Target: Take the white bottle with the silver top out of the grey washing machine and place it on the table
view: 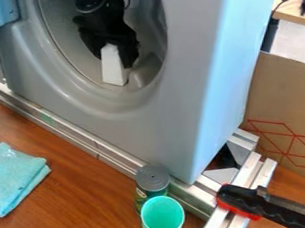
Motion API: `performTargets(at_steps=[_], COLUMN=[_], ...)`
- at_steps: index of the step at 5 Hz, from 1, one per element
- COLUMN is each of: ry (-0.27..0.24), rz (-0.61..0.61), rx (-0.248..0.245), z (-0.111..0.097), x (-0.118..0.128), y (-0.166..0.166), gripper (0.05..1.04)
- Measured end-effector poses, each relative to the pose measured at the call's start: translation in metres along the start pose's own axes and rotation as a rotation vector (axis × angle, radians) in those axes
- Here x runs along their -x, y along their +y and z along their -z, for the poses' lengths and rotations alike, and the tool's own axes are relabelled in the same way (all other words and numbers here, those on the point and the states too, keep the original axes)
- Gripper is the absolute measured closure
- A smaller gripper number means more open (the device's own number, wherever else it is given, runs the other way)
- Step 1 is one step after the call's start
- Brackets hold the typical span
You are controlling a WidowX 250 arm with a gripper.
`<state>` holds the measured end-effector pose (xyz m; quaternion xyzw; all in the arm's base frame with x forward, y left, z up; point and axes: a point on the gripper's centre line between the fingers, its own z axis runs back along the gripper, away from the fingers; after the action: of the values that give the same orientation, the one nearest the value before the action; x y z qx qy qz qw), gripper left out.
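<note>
Nearest, on the bench [82,180]: an upright teal cup [163,220], just in front of a can [152,180], both base down, presumably for steadiness. At view left, a folded cloth [9,178], lying flat. Behind, metal rails [59,130], probably bracing the grey washer [220,66]. Farthest, inside the round opening, the hand [113,58]: grasps a white block [113,72] by its upper part, apparently leaving the lower end free.
</note>
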<state>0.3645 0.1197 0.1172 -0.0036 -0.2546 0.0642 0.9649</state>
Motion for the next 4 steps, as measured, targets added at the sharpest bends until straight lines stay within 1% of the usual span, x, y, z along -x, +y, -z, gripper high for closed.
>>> performTargets(at_steps=[1,2,3,4], ry=[-0.01,0.009,0.021,0.103], rz=[-0.05,-0.072,-0.05,0.018], rx=[0.058,0.108,0.1,0.054], z=[0.001,-0.001,-0.022,-0.065], x=[0.002,0.011,0.028,0.06], y=[0.006,0.009,0.011,0.014], gripper=[0.384,0.427,0.427,0.427])
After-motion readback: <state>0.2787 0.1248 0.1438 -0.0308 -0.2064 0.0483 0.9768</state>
